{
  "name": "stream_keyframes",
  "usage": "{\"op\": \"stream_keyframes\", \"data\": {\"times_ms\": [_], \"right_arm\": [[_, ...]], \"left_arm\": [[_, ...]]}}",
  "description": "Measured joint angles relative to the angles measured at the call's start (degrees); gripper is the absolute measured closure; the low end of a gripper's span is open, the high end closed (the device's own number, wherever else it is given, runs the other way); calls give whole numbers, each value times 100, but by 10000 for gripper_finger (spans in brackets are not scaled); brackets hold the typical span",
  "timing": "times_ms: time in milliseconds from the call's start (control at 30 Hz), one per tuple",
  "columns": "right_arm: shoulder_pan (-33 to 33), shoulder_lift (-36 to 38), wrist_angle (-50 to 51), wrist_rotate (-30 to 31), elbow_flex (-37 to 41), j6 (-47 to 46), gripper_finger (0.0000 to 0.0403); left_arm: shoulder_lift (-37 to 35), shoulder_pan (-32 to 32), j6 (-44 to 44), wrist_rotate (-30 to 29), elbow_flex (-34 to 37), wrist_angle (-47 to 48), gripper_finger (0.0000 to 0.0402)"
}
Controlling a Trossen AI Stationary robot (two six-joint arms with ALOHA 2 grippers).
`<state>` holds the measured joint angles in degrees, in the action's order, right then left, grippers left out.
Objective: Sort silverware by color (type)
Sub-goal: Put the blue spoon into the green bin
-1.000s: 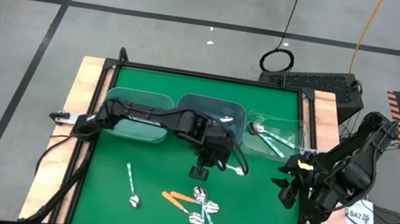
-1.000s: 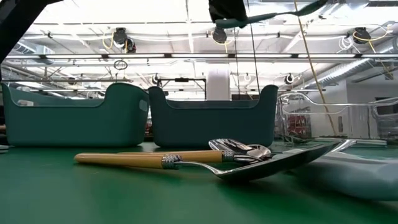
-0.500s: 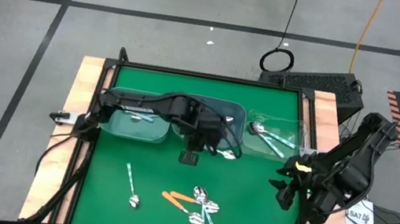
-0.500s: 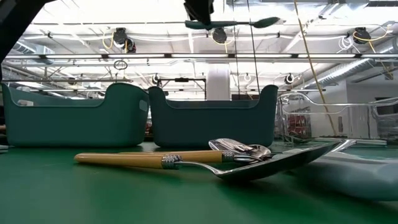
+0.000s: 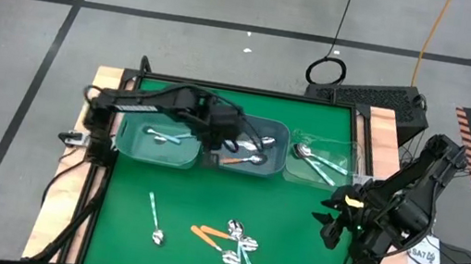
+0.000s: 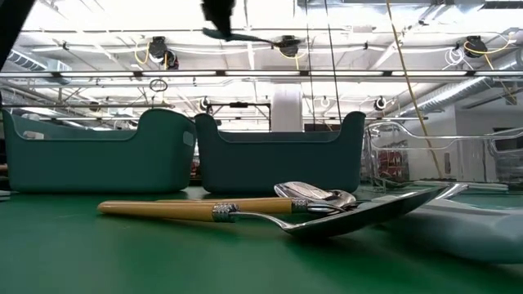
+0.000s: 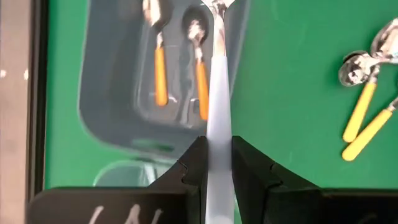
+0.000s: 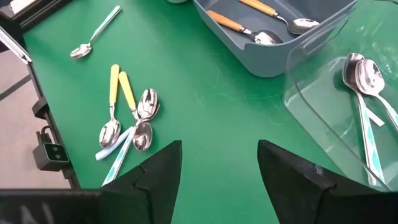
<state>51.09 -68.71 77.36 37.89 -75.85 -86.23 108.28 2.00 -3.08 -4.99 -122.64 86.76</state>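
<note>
My left gripper (image 5: pixel 224 133) hangs above the middle blue-grey bin (image 5: pixel 278 134), shut on a spoon with a light-blue handle (image 7: pixel 217 93). In the low view this spoon (image 6: pixel 255 37) shows high up. The middle bin holds orange-handled spoons (image 7: pixel 160 74). The left bin (image 5: pixel 127 139) holds a light-blue spoon (image 5: pixel 164 137). The clear right bin (image 5: pixel 348 158) holds teal-green spoons (image 8: pixel 367 124). A pile of spoons (image 5: pixel 233 244) and a single spoon (image 5: pixel 154 218) lie flat on the green mat. My right gripper (image 8: pixel 217 168) stands open at the table's right edge. My left gripper pinches the spoon's light-blue handle (image 7: pixel 217 134) between its two fingers, partway along the handle. The fingers come from above, pointing steeply down, and lie across it. The spoon is lifted clear and about level, its metal bowl (image 7: pixel 217 5) sticking out away from the fingers.
The three bins stand in a row along the far side of the mat. Wooden strips (image 5: pixel 87 157) border the table's left and right edges. In the low view an orange-handled spoon (image 6: pixel 163 208) lies close in front of the bins.
My left gripper has risen and carried the light-blue spoon from the middle of the mat toward the far left, coming over the bins. It has also turned somewhat. The spoon stays clear of the table and about level.
</note>
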Motion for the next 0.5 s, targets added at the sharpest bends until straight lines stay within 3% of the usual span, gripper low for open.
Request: {"op": "stream_keyframes", "data": {"times_ms": [200,500], "right_arm": [[0,0,2,0,0,171,197],[-41,0,6,490,0,507,197]], "left_arm": [[-1589,69,-1307,-382,2336,-905,349],[-3368,18,-5417,-1476,4760,-1193,349]]}}
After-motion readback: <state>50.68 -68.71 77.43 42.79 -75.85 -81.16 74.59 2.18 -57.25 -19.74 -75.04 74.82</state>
